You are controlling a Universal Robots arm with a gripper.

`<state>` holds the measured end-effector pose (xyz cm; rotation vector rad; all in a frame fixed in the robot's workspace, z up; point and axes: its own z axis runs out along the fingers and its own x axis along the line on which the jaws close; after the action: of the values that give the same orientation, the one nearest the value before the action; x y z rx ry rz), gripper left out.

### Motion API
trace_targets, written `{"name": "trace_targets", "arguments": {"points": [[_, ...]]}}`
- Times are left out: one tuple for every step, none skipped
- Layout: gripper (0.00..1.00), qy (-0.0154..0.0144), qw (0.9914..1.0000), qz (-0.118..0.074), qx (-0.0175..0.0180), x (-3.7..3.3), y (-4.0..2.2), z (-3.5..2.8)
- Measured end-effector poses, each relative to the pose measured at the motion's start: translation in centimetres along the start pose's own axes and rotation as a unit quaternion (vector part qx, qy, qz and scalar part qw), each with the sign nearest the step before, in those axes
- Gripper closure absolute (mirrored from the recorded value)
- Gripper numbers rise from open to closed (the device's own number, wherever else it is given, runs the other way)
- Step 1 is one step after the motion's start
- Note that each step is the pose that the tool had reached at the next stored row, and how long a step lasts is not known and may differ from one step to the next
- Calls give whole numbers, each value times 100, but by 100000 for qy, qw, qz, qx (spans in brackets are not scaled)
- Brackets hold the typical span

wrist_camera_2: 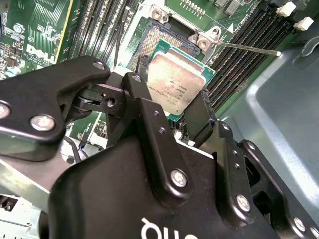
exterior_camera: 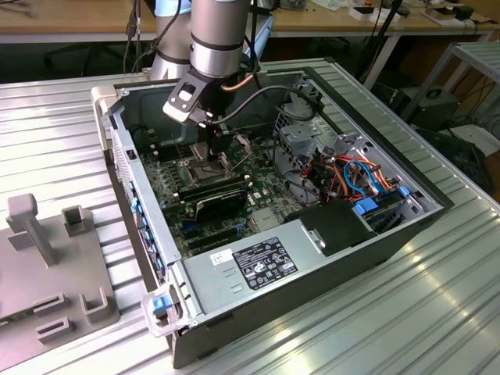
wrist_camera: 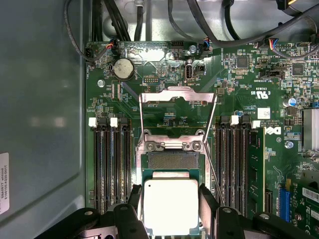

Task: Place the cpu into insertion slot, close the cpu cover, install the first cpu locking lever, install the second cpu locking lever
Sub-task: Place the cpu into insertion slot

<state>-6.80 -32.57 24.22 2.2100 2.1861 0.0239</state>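
My gripper (wrist_camera: 171, 205) is shut on the cpu (wrist_camera: 171, 209), a silvery square chip with one finger (wrist_camera: 207, 196) on each side. In the second wrist view the cpu (wrist_camera_2: 177, 82) hangs slightly tilted over part of the insertion slot (wrist_camera_2: 162, 37), between the gripper (wrist_camera_2: 169, 97) fingers. The slot's brownish contact field (wrist_camera: 172, 160) lies partly uncovered beyond the chip. The cpu cover (wrist_camera: 178, 94) stands swung open past the hinge. A thin locking lever (wrist_camera: 213, 174) (wrist_camera_2: 249, 49) sticks out free beside the slot. In the exterior view the gripper (exterior_camera: 212, 152) reaches down into the open computer case.
Long black memory slots (wrist_camera: 112, 169) (wrist_camera: 234, 164) flank the socket on both sides. Case walls (exterior_camera: 125, 156), cable bundles (exterior_camera: 351, 176) and a silvery power supply (exterior_camera: 262, 262) surround the board. A grey fixture (exterior_camera: 47, 250) sits at the exterior view's left.
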Motion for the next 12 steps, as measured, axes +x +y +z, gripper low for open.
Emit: {"name": "trace_targets", "arguments": {"points": [[45,2,100000,0,3,0,0,3],[45,23,100000,3,-3,1,-1,31],[45,20,100000,1,2,1,-3,78],[45,18,100000,1,4,1,-3,89],[45,19,100000,1,1,1,-4,102],[45,25,100000,1,1,1,-4,110],[45,25,100000,1,10,1,-4,111],[45,29,100000,3,9,1,-4,111],[45,40,100000,1,4,1,-4,112],[45,49,100000,4,3,2,-4,112],[45,57,100000,1,1,2,-4,112],[45,57,100000,1,-1,1,-4,113]]}}
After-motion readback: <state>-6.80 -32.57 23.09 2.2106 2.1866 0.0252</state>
